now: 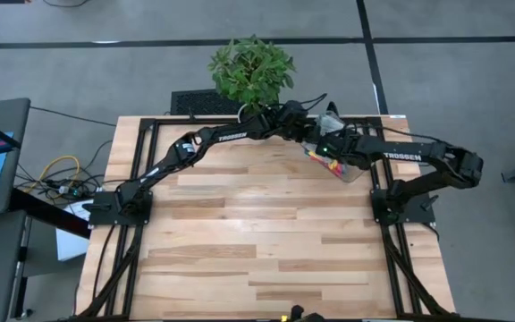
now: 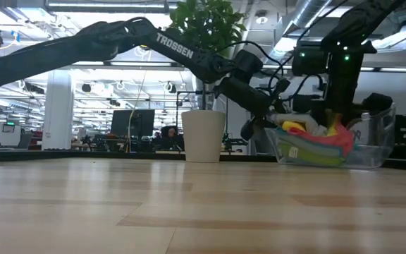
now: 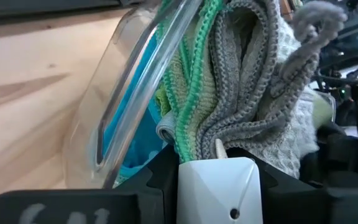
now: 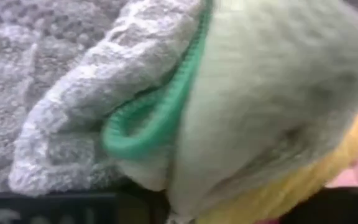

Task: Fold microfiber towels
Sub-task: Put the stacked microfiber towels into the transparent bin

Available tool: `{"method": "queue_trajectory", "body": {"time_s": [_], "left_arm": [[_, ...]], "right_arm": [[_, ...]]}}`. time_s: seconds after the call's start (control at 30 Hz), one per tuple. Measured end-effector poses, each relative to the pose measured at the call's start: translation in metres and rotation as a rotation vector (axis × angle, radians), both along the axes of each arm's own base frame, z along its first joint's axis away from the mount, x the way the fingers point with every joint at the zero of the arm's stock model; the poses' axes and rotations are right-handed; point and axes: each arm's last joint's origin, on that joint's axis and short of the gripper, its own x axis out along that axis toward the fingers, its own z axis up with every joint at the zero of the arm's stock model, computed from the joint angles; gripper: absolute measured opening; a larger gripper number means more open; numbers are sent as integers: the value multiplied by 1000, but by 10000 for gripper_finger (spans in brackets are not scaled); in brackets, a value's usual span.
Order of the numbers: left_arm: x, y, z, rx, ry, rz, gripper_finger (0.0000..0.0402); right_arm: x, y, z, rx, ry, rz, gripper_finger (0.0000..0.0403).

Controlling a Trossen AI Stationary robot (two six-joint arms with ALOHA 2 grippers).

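Observation:
A clear plastic bin [image 2: 372, 141] stands at the table's far right and is stuffed with microfiber towels [image 2: 316, 144] in pink, yellow, teal, grey and sage. My left gripper [image 2: 259, 123] reaches over the bin's left rim [image 3: 117, 106], slanting down. It is shut on bunched grey and green-edged sage towels [image 3: 229, 93]. My right gripper [image 1: 327, 148] comes down into the bin from above. Its wrist view is filled by a grey towel [image 4: 55, 124], a pale sage towel with a green edge [image 4: 272, 93] and a yellow one [image 4: 328, 168]. My left gripper takes in gathered folds of the grey towel [image 3: 241, 134] and the green-edged sage towel [image 3: 188, 134], several layers. Its own white body hides the place of contact. It comes slanting down from the table's left side, and the towels stay in the bin.
A leafy plant in a white pot [image 2: 203, 134] stands on the table at its far edge, left of the bin. The wooden tabletop [image 1: 257, 233] stretches bare toward the near edge. The two arms meet close together over the bin.

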Motion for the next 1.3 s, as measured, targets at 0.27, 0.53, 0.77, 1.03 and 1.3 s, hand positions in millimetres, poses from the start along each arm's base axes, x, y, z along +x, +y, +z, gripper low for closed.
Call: {"method": "queue_trajectory", "body": {"time_s": [0.27,0.53,0.77,1.03,1.3], "left_arm": [[2,3,11,31,-57,-44,115],[1,12,20,8,-146,-64,182],[-4,20,21,-36,-136,-56,235],[-9,23,24,-28,-101,-70,251],[-22,33,29,-49,-54,-86,252]], "right_arm": [[-9,6,8,27,-3,19,278],[-35,14,32,10,-36,0,306],[-50,22,49,-29,-107,18,306],[-57,27,98,-155,-213,115,306],[-32,15,113,-245,-307,180,306]]}}
